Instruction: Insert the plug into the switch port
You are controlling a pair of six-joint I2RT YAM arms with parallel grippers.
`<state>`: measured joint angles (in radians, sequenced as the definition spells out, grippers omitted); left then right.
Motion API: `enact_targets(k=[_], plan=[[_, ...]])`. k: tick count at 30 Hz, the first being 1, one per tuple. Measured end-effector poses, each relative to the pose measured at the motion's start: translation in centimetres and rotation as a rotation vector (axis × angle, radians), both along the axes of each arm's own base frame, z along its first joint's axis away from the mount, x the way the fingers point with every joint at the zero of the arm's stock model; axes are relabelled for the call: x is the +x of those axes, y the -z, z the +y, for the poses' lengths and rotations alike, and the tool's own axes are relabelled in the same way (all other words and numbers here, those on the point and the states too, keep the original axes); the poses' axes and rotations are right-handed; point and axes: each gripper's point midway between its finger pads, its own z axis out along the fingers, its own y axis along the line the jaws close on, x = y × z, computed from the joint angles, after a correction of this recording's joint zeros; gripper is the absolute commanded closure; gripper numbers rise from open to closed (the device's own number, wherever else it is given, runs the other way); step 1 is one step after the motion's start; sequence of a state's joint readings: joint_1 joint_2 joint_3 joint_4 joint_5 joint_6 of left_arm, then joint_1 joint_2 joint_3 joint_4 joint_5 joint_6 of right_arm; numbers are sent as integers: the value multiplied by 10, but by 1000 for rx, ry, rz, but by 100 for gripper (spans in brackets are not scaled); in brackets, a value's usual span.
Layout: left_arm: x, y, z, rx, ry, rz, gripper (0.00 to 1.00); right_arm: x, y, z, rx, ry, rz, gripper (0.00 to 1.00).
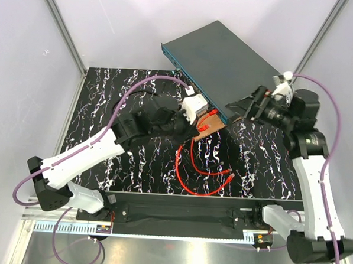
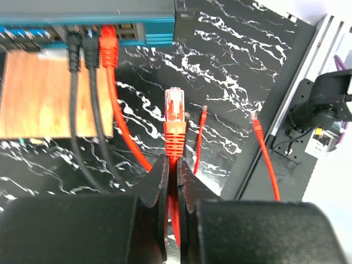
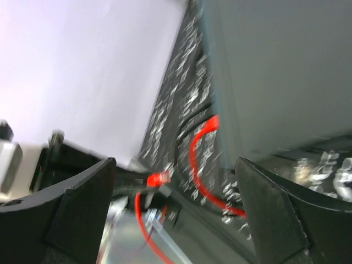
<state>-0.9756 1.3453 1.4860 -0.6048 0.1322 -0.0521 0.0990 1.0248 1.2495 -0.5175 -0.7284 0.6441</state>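
Left gripper (image 2: 172, 165): pinched shut on plug (image 2: 175, 118), tip aimed at switch (image 2: 157, 38), apart from port (image 2: 126, 27). Right gripper (image 3: 175, 165): spread wide, holding nothing, beside switch.

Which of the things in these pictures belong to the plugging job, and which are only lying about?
For the job: the plug, held by the left gripper; the switch port, a free one in the teal front of the switch.

Only lying about: the wooden board; the black cables, already plugged in; the loose red cable ends.
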Motion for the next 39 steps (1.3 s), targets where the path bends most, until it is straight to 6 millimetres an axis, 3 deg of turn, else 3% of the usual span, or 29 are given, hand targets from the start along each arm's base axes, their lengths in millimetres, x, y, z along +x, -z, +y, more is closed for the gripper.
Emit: enact_targets(k=[4,7,11,15,26,31,32,39], plan=[[-3,15,-10,22,-67,55,100,7,-2,-38,-60,204,-6,0],[-1,27,-19,53,-107,92,100,11,16,-59,-96,293,55,0],[8,41,-30,92,-147,118,100,21,49,-71,-117,323,158,0],[14,43,-34,104,-167,118,100,34,78,-75,-101,303,241,0],[31,21,-30,60,-199,91,100,59,69,-64,12,233,144,0],[44,22,-27,69,-212,79,100,70,71,-60,71,217,153,16],[46,23,-27,74,-211,77,100,71,73,-59,84,214,162,24],[54,34,-29,103,-199,76,100,70,77,-55,173,207,245,52]])
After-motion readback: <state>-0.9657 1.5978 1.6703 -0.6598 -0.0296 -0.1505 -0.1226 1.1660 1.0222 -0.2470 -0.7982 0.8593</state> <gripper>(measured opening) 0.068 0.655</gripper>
